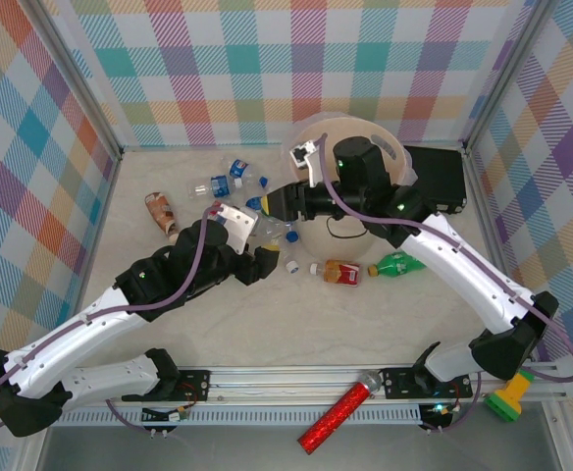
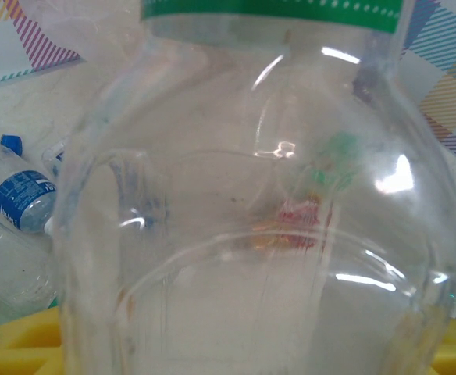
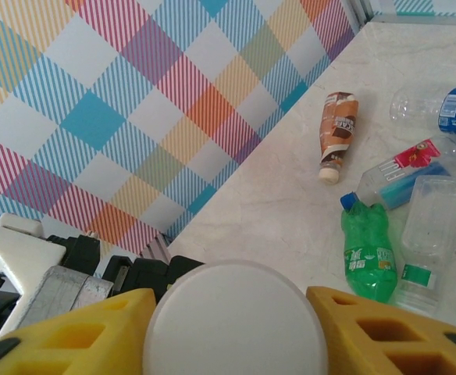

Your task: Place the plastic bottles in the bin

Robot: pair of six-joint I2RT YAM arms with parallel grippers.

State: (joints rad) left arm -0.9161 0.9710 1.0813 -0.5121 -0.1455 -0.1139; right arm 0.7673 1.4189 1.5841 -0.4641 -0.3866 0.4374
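One bottle (image 3: 236, 324) end-on in right gripper (image 3: 232, 312), cap facing camera.

The pale marbled bench (image 1: 267, 324) carries scattered plastic bottles (image 1: 341, 272) across its middle, the bin (image 1: 318, 125) and a black case (image 1: 442, 177) at the back, right of centre.

I see the bin (image 1: 340, 122) far back, a flat case (image 1: 442, 177) just right, plastic bottles (image 1: 235, 182) strewn left and nearer, a tube (image 1: 338, 414) on the near rail (image 1: 286, 379).
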